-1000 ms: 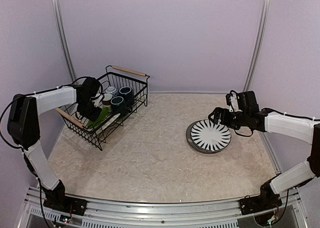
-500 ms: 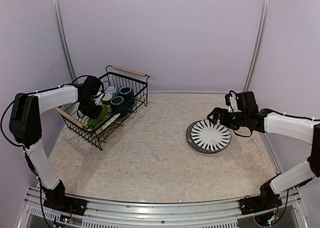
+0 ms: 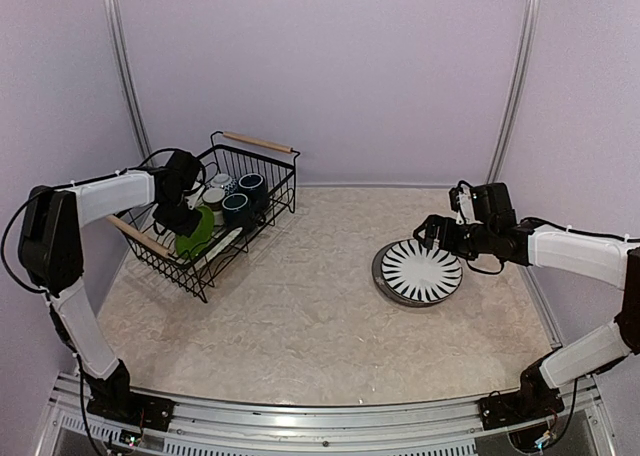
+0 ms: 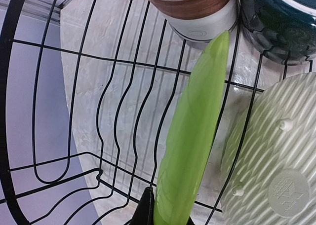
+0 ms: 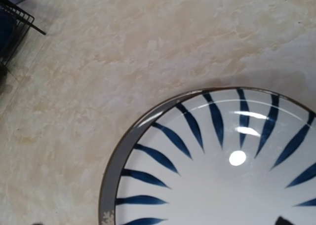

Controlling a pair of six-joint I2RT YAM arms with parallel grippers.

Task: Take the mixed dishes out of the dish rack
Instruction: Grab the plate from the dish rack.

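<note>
The striped plate lies flat on the table, stacked on the dark grey plate, so these two seem already unloaded. The right gripper hovers just above its far rim, jaws spread wide and holding nothing, probably free for the next dish. Further back, inside the dish rack, the left gripper has its jaws pressed together on the rim of the green plate, which stands tilted on edge; such a thin rim grip suits lifting it out between the wires. Behind it sit the whitish brown-banded cup and the dark green mug.
</note>
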